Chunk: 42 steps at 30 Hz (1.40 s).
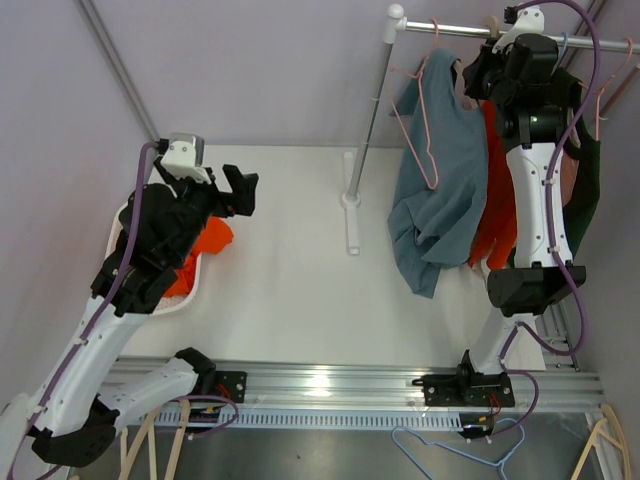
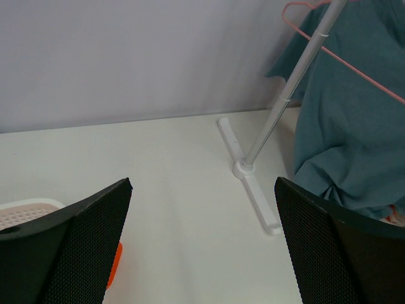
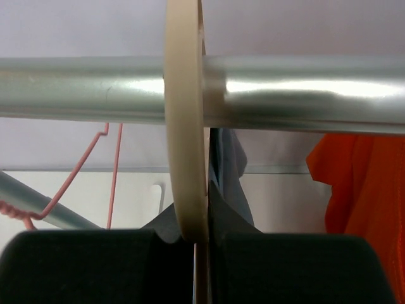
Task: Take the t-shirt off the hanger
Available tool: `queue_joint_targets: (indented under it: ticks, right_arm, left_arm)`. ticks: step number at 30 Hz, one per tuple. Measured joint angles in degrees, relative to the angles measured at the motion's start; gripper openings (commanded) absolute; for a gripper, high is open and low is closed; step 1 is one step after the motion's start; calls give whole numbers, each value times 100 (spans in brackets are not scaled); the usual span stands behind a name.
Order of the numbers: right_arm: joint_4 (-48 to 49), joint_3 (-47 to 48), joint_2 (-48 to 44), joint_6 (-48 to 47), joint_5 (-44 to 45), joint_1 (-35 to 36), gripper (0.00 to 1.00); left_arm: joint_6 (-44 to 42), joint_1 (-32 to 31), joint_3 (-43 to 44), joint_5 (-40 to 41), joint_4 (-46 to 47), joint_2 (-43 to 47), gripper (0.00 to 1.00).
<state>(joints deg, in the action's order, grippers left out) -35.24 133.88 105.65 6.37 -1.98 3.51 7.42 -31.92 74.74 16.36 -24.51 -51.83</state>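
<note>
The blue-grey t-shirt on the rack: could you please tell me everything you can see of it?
The blue-grey t-shirt looks like soft, matte cotton. It hangs limp below the rail, creased and bunched towards its lower end. A pink wire hanger lies across its front, and an orange garment hangs close against its right side. The right gripper is shut on a beige hanger hook over the rail, with the shirt's cloth just beneath. The hanger's shoulders are hidden.

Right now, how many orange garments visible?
2. One orange garment lies in the basket by the left arm; a hanging orange garment is under the rail behind the right arm. More may be hidden.
</note>
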Motion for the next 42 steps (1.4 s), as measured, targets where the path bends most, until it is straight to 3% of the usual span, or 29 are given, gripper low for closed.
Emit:
queue_joint_targets:
  ticks: [9,16,24,31,36,42]
  right_arm:
    - [-122,0,-157,-42,63,0,0]
    - [-166,-308,-1060,-160,363,92,0]
    - [-341,-1403,-2304,240,2312,756,0]
    - [-758,-3510,-3099,1388,4629,1917,0]
    - [-2002,-3241,-3027,2649,5372,2363,0]
    - [-2507,-3097,-3117,3289,5786,2583,0]
  left_arm:
    - [-402,-763,0,271,393,-61,100]
    - [-1106,-1788,-173,656,1119,-275,100]
    - [-1429,-2367,-645,551,2081,-249,99]
    - [-2542,-4249,-918,610,3429,-758,100]
    - [-3309,-5311,-1650,623,4424,-1320,100]
    - [-3270,-5490,-2090,531,4658,-1803,99]
